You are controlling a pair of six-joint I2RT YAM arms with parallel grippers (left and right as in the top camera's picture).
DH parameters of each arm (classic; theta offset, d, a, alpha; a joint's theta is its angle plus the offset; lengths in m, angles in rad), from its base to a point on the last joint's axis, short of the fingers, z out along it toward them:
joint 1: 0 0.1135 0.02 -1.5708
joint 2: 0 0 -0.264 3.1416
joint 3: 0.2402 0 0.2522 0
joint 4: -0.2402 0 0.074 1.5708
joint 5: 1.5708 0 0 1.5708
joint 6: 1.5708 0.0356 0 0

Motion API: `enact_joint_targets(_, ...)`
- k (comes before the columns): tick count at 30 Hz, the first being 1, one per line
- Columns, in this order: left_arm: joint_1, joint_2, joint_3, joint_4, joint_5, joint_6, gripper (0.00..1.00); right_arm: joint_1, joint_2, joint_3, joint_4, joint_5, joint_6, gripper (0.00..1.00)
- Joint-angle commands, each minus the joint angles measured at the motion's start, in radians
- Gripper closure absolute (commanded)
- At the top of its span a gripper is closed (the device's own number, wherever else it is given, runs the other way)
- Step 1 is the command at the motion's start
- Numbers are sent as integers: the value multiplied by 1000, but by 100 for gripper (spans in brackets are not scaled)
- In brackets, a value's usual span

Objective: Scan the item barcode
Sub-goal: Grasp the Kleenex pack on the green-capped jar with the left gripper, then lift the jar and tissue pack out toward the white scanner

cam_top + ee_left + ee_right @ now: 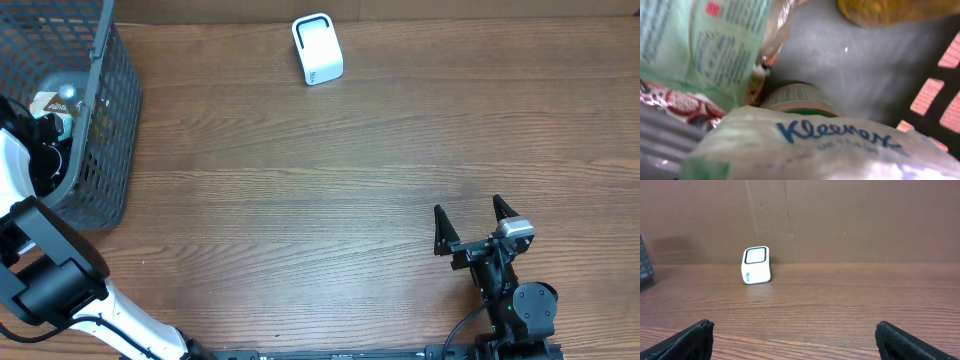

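My left arm reaches down into the grey mesh basket at the table's left edge, and its gripper is down among the items. In the left wrist view a soft Kleenex tissue pack fills the bottom of the frame right at the jaws and hides the fingers, so I cannot see whether it is gripped. Behind it lie a round lidded tub, a green printed packet and a red patterned packet. The white barcode scanner stands at the table's far edge. My right gripper is open and empty near the front right.
A bottle of yellow liquid lies at the far side of the basket floor. The basket's mesh wall rises on the right of the left wrist view. A brown cardboard wall backs the table behind the scanner.
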Motion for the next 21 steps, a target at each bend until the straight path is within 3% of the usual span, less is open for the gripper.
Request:
enact_joint_targets(1, -2, -29, 100, -43, -26, -38, 50, 5, -9, -11, 3, 13, -1, 0)
enact_joint_targets(12, -2, -171, 414, -186, -75, -126, 53, 5, -9, -11, 3, 13, -1, 0)
enact_joint_targets(16, -2, -230, 464, -188, -39, -196, 63, 5, -9, -11, 3, 13, -1, 0)
enact_joint_targets(21, -33, -294, 471, -185, 39, -258, 66, 5, -9, -11, 3, 13, -1, 0)
